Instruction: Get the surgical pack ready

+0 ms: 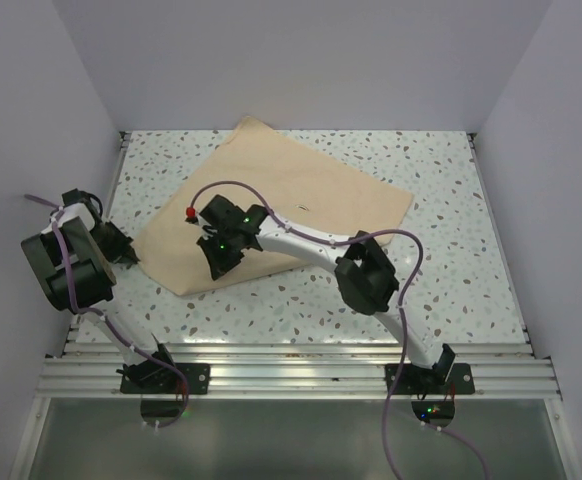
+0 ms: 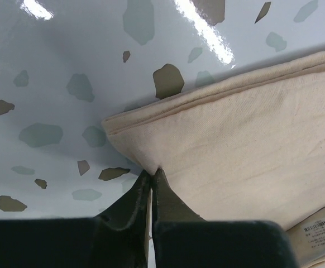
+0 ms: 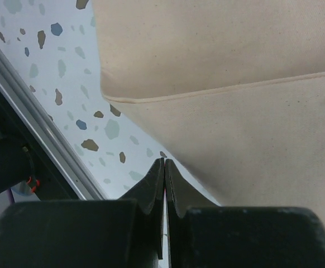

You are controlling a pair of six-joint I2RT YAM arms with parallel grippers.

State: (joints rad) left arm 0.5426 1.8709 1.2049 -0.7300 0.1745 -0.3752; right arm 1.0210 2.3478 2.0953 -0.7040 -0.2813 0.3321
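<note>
Seems wrap-folding step: my left jaws pinch hem of folded tan cloth sheet (image 2: 240, 139) near corner; my right jaws pressed together, empty. Next I'd lift corner, fold across.

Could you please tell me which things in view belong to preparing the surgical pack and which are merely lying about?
Job in hand: tan sheet; barcoded label on it.
Not the job: speckled table; metal rail.
</note>
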